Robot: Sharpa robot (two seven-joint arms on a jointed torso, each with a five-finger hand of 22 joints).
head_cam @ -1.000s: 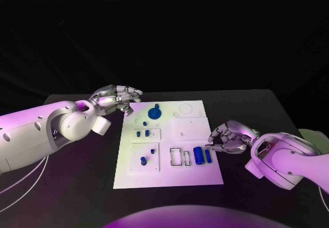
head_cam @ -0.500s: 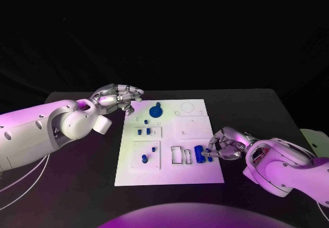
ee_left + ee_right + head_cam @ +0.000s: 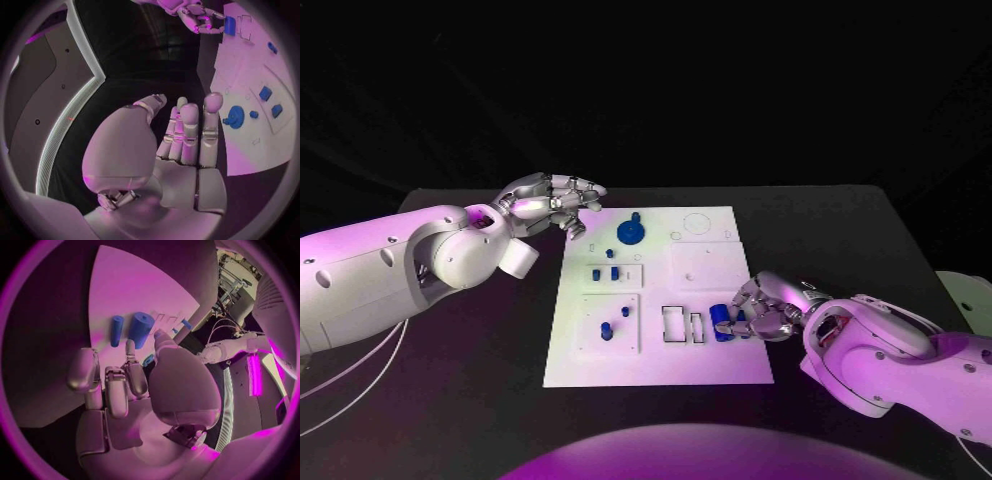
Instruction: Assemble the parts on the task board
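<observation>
1. The left arm enters from the left edge of the head view and extends toward the far side of the table.
2. The left hand [image 3: 557, 203] holds nothing; its fingers [image 3: 189, 131] are extended, only slightly bent, close together.
3. The right arm enters from the lower right, forearm angled inward.
4. The right hand [image 3: 769, 306] sits low, fingers [image 3: 134, 375] bent downward, thumb alongside; whether it grips anything cannot be determined.
</observation>
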